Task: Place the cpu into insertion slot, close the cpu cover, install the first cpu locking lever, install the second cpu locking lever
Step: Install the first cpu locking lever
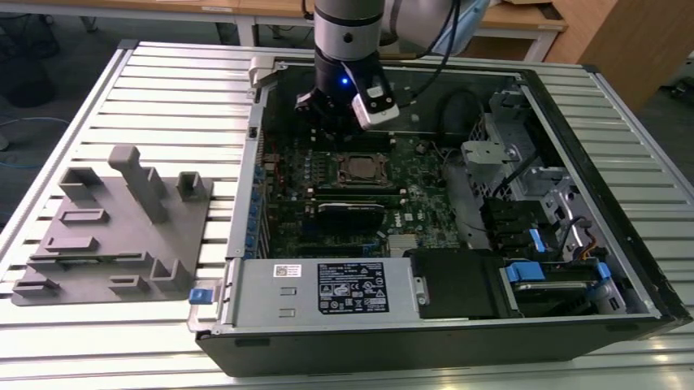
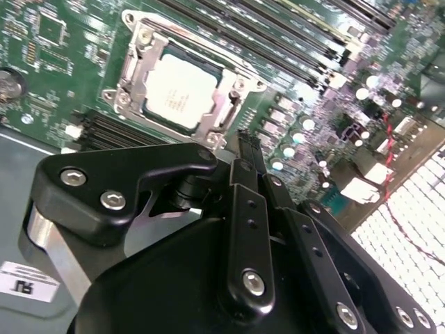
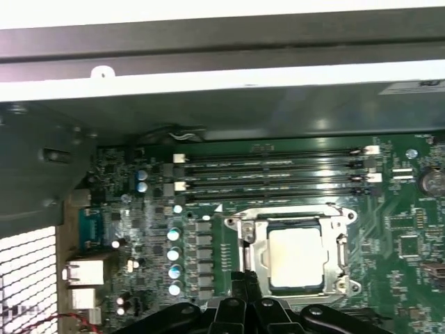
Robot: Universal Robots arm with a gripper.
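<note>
Gripper (image 3: 245,278) fingertips pressed together, pinching nothing, close over one edge of the cpu cover (image 3: 262,254); contact unclear. Cpu (image 3: 295,257) lies flat in the insertion slot (image 3: 295,223), with the cover frame lying down around it. Exterior view: arm stands over the motherboard (image 1: 325,203) inside the open computer case (image 1: 434,341). Lever positions unclear.

Lab or workshop: slatted aluminium bench (image 1: 130,73), open computer case (image 1: 564,97), wooden desks (image 1: 521,20).
</note>
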